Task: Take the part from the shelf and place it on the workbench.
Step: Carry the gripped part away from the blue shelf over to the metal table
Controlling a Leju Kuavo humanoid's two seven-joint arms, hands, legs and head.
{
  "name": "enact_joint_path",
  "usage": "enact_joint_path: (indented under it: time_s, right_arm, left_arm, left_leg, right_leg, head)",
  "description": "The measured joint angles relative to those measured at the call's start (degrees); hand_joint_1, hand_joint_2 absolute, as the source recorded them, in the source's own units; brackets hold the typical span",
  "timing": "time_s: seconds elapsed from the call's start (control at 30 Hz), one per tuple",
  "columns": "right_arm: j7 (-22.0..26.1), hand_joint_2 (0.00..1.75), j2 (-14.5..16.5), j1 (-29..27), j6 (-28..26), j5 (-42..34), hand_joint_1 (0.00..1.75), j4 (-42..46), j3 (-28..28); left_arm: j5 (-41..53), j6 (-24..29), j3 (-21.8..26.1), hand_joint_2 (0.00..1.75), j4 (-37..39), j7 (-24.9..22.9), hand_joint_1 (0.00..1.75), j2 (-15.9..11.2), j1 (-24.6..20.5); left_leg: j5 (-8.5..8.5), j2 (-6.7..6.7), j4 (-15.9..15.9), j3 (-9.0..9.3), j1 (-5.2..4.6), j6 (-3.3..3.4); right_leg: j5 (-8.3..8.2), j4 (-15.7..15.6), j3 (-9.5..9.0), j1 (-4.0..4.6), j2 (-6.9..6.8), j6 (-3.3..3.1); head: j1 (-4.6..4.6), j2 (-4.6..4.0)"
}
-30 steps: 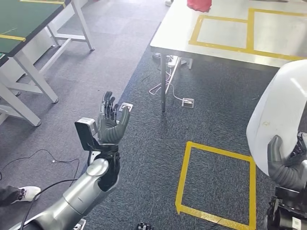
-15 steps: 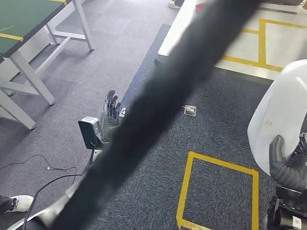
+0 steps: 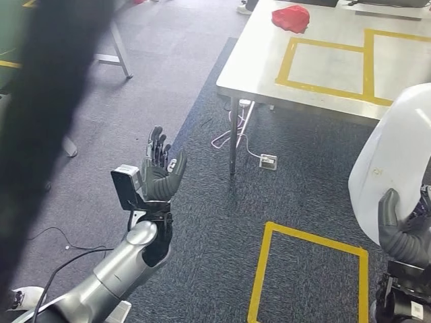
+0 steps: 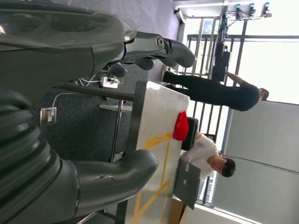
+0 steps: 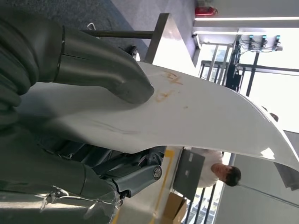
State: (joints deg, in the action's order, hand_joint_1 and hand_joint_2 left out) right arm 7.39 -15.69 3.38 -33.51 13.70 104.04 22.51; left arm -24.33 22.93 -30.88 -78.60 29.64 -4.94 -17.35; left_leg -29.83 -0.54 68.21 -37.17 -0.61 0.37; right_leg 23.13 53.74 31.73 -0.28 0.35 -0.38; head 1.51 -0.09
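The part is a large white curved panel point(image 3: 399, 158) at the right edge of the head view, held upright by my right hand point(image 3: 401, 235), whose thumb presses on its face. The right wrist view has the panel point(image 5: 197, 116) clamped between the thumb and the fingers point(image 5: 137, 175). My left hand point(image 3: 160, 171) is raised over the carpet, fingers apart and empty; the left wrist view confirms nothing between its thumb and fingers point(image 4: 155, 49). The workbench point(image 3: 325, 74), a metal table with yellow tape rectangles, stands ahead to the upper right.
A red cloth point(image 3: 291, 17) lies on the workbench's far side. A yellow tape square point(image 3: 310, 276) marks the carpet in front of me. Cables and a power strip point(image 3: 267, 161) lie under the workbench. A blurred dark shape point(image 3: 40, 114) covers the left. A person point(image 4: 211, 158) sits beyond the workbench.
The view has shifted, bringing the workbench closer. The dark blurred shape swept from the picture's middle to its left. Both hands keep their poses.
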Motion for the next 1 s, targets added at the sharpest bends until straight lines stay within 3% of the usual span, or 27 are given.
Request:
enact_joint_path:
  time_s: [0.07, 0.13, 0.2, 0.27, 0.33, 0.37, 0.43, 0.5, 0.53, 0.57, 0.6, 0.7, 0.73, 0.83, 0.87, 0.93, 1.0]
  right_arm:
    - [0.01, 1.75, 0.0, 0.0, 0.01, -0.01, 1.75, -0.03, 0.02]
    - [0.08, 1.75, 0.01, 0.01, 0.09, -0.2, 1.75, -0.24, 0.08]
    - [0.21, 1.75, 0.07, 0.62, 0.36, -0.55, 1.75, -0.81, 0.18]
    - [0.29, 1.75, 0.13, 1.51, 0.59, -0.71, 1.75, -1.38, 0.19]
    - [0.33, 1.75, 0.14, 2.17, 0.72, -0.72, 1.75, -1.63, 0.08]
    - [0.35, 1.75, 0.15, 2.56, 0.8, -0.72, 1.75, -1.76, 0.03]
    - [0.37, 1.75, 0.15, 3.15, 0.93, -0.72, 1.75, -2.11, -0.09]
    - [0.33, 1.75, 0.15, 3.33, 0.95, -0.72, 1.75, -2.52, -0.2]
    - [0.33, 1.75, 0.15, 3.34, 0.94, -0.72, 1.75, -2.72, -0.22]
    - [0.32, 1.75, 0.15, 3.36, 0.93, -0.72, 1.75, -2.9, -0.25]
    - [0.33, 1.75, 0.15, 3.4, 0.92, -0.72, 1.75, -3.04, -0.28]
    - [0.25, 1.75, 0.15, 3.65, 0.69, -0.72, 1.75, -3.43, -0.48]
    - [0.16, 1.75, 0.15, 3.72, 0.53, -0.72, 1.75, -3.52, -0.62]
    - [-0.17, 1.75, 0.15, 4.0, 0.1, -0.54, 1.75, -3.58, -1.06]
    - [-0.28, 1.75, 0.15, 4.11, 0.03, -0.45, 1.75, -3.57, -1.14]
    - [-0.54, 1.75, 0.15, 4.19, 0.0, -0.36, 1.75, -3.56, -1.24]
    - [-0.7, 1.75, 0.15, 4.17, -0.01, -0.34, 1.75, -3.58, -1.29]
  left_arm:
    - [0.0, 0.04, 0.0, 1.75, 0.01, 0.0, 0.0, 0.0, 0.06]
    - [0.07, 0.28, 0.0, 1.75, 0.07, 0.0, 0.0, -0.02, 0.35]
    - [0.31, 0.58, 0.0, 1.75, 0.13, 0.01, 0.0, -0.21, 0.77]
    - [0.54, 0.68, 0.0, 1.75, 0.13, 0.02, 0.0, -0.41, 1.01]
    - [0.68, 0.68, 0.0, 1.75, 0.09, 0.02, 0.0, -0.45, 1.0]
    - [0.74, 0.68, 0.0, 1.75, 0.09, 0.0, 0.0, -0.46, 0.93]
    - [0.85, 0.68, 0.0, 1.75, 0.09, -0.05, 0.0, -0.46, 0.96]
    - [0.91, 0.68, 0.0, 1.75, 0.09, -0.13, 0.0, -0.46, 1.11]
    - [0.93, 0.68, 0.0, 1.75, 0.09, -0.19, 0.0, -0.46, 1.17]
    - [0.95, 0.68, 0.0, 1.75, 0.09, -0.23, 0.0, -0.46, 1.2]
    - [0.95, 0.68, 0.0, 1.75, 0.09, -0.27, 0.0, -0.46, 1.21]
    - [0.98, 0.64, 0.0, 1.75, 0.13, -0.54, 0.0, -0.45, 1.17]
    - [1.0, 0.58, 0.0, 1.75, 0.15, -0.68, 0.0, -0.45, 1.14]
    - [1.05, 0.16, 0.0, 1.75, 0.15, -0.92, 0.0, -0.45, 0.79]
    - [1.07, -0.01, 0.0, 1.75, 0.15, -0.95, 0.0, -0.45, 0.57]
    - [1.09, -0.26, 0.0, 1.75, 0.2, -0.99, 0.0, -0.46, 0.33]
    - [1.09, -0.42, 0.0, 1.75, 0.37, -1.04, 0.0, -0.46, 0.32]
  left_leg:
    - [-0.48, 0.01, 0.95, -0.73, 0.08, -0.08]
    - [-1.67, 0.04, 2.99, -3.38, 0.47, -0.52]
    - [4.0, 0.45, -4.89, -3.37, 0.94, -0.86]
    - [10.22, 0.78, -13.84, -1.13, 1.06, -0.22]
    - [9.88, 0.67, -14.0, -0.03, 1.15, 0.8]
    - [9.61, 0.64, -14.14, 0.64, 1.2, 1.19]
    - [8.78, 0.48, -14.28, 1.87, 1.15, 1.7]
    - [7.6, 0.27, -14.28, 3.14, 0.93, 1.94]
    - [6.95, 0.14, -14.28, 3.94, 0.78, 2.01]
    - [6.29, 0.02, -14.28, 4.86, 0.6, 2.07]
    - [5.58, -0.07, -14.28, 5.88, 0.4, 2.12]
    - [3.58, -0.3, -14.17, 7.88, -0.05, 1.94]
    - [3.14, -0.4, -14.13, 8.18, -0.11, 1.72]
    - [2.61, -0.48, -13.24, 8.66, -0.25, 1.02]
    - [2.45, -0.4, -11.41, 7.9, -0.25, 0.74]
    - [1.01, -0.18, -4.76, 4.04, 0.02, 0.03]
    - [-1.96, -0.01, 1.9, -1.06, 0.43, -0.58]
  right_leg:
    - [0.12, 0.0, -0.1, -0.02, 0.0, 0.01]
    - [0.96, 0.0, -1.0, -0.24, 0.04, 0.17]
    - [3.8, 0.19, -3.75, -0.66, 0.2, 1.33]
    - [5.88, 0.41, -6.23, -0.87, 0.29, 2.81]
    - [5.95, 1.38, -6.35, -0.97, 0.15, 3.42]
    - [6.05, 3.32, -5.42, -1.03, 0.06, 3.51]
    - [7.48, 10.58, -1.2, -1.02, -0.06, 3.6]
    - [11.14, 16.98, 3.73, -0.86, -0.06, 3.61]
    - [12.64, 17.78, 5.24, -0.76, -0.06, 3.52]
    - [12.86, 16.72, 5.89, -0.64, -0.06, 3.34]
    - [11.26, 13.99, 5.8, -0.47, -0.06, 2.98]
    - [0.07, 3.12, 4.77, 0.62, -0.01, 1.22]
    - [-2.19, 1.21, 4.62, 0.96, 0.02, 0.77]
    - [-2.52, 0.12, 3.28, 0.87, 0.01, 0.07]
    - [-2.33, -0.07, 2.6, 0.66, -0.02, -0.18]
    - [-1.67, -0.26, 1.51, 0.42, 0.03, -0.53]
    - [-0.8, -0.27, 0.74, 0.37, 0.14, -0.62]
  head:
    - [0.0, 0.0]
    - [0.03, 0.0]
    - [0.04, 0.0]
    - [-0.02, 0.0]
    - [-0.07, 0.0]
    - [-0.1, 0.0]
    - [-0.27, 0.0]
    - [-0.32, 0.0]
    - [-0.32, 0.0]
    - [-0.33, 0.0]
    - [-0.35, 0.0]
    - [-0.4, 0.0]
    - [-0.4, 0.0]
    - [-0.34, 0.0]
    - [-0.25, 0.0]
    - [-0.09, 0.0]
    - [0.01, 0.0]
